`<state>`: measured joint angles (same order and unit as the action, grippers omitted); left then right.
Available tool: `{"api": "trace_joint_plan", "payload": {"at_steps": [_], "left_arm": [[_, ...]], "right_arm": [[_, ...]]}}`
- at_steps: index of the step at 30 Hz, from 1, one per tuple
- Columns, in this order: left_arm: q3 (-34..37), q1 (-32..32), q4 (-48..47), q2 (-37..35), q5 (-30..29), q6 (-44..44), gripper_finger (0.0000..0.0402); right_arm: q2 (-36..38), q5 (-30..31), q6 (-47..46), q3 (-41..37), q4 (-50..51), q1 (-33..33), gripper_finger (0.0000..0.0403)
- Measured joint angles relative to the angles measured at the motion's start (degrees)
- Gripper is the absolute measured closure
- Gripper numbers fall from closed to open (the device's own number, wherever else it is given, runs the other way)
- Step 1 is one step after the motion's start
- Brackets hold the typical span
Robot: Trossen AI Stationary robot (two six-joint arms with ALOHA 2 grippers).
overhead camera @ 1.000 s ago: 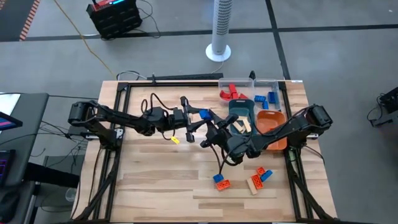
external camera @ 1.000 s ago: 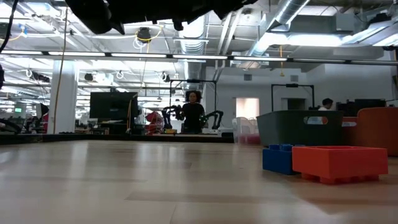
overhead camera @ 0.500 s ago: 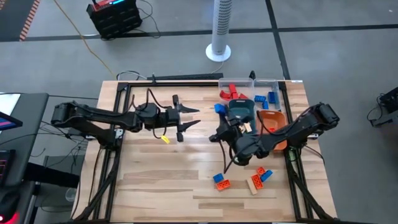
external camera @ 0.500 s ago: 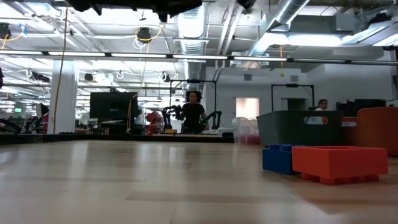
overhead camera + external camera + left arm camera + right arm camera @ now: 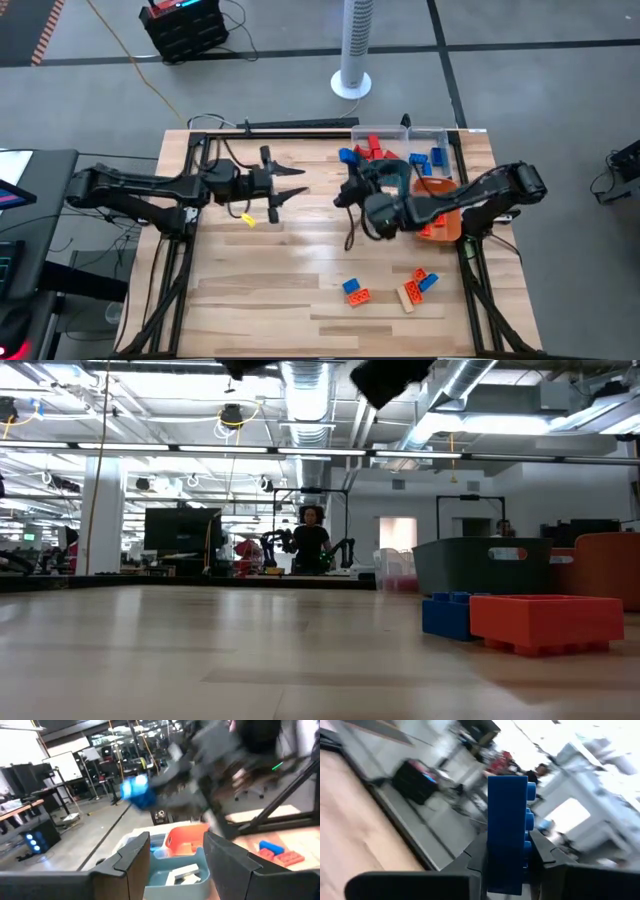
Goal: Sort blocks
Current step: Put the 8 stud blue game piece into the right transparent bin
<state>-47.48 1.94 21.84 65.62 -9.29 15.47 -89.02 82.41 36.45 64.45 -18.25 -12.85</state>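
At the near edge of the table, a loose cluster of small plastic blocks (image 5: 390, 288) in blue, orange and tan is lying unsorted on the pale wooden table (image 5: 250, 290); judged from this, sorting is only partly done.

Mid-table, left: the left tool (image 5: 290, 186) is hanging released and empty, fingers parted, well apart from the trays; likely waiting its turn. A small yellow tag (image 5: 247, 220) is dangling beneath its arm.

Mid-table, right: the right tool (image 5: 347, 168) is clenching a small blue studded plastic block (image 5: 507, 832), seen edge-on between its fingers in the right wrist view and lifted clear of the surface, probably for carrying toward a tray.

Far right corner: a teal plastic tray (image 5: 395, 168), partly covered by the right arm, is holding pale tan pieces; an orange plastic tray (image 5: 440, 190) is sitting just beside it; a clear plastic tray (image 5: 440, 140) behind is holding red blocks (image 5: 368, 150) in one part and blue blocks (image 5: 430, 157) in another.

Obstruction: the right arm is lying across the teal and orange trays, hiding much of their contents.

Beyond the table: a white tower fan (image 5: 354, 50) is standing on the floor.
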Motion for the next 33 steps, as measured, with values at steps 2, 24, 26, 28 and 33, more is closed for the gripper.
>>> {"api": "trace_joint_plan", "payload": {"at_steps": [2, 24, 26, 28, 33], "left_arm": [[0.0, -0.5, -2.5, -2.4, 0.0, -0.3, 0.0222], [0.0, -1.5, -20.4, -5.6, -0.3, -2.7, 0.0223], [0.0, -1.5, -22.2, -5.6, -0.3, -3.3, 0.0223], [0.0, -1.5, -23.7, -5.7, -0.3, -4.0, 0.0223], [0.0, -1.6, -27.3, -5.7, -0.2, -4.8, 0.0223]], "right_arm": [[0.7, -7.5, -4.4, 0.0, 4.4, 3.1, 0.0321], [3.3, -48.8, -62.3, 0.0, 79.6, 46.8, 0.0321], [3.3, -51.6, -62.2, 0.0, 81.3, 51.1, 0.0321], [3.3, -54.4, -61.4, 0.0, 82.2, 54.4, 0.0320], [3.3, -58.1, -56.6, 0.0, 82.4, 57.8, 0.0290]]}}
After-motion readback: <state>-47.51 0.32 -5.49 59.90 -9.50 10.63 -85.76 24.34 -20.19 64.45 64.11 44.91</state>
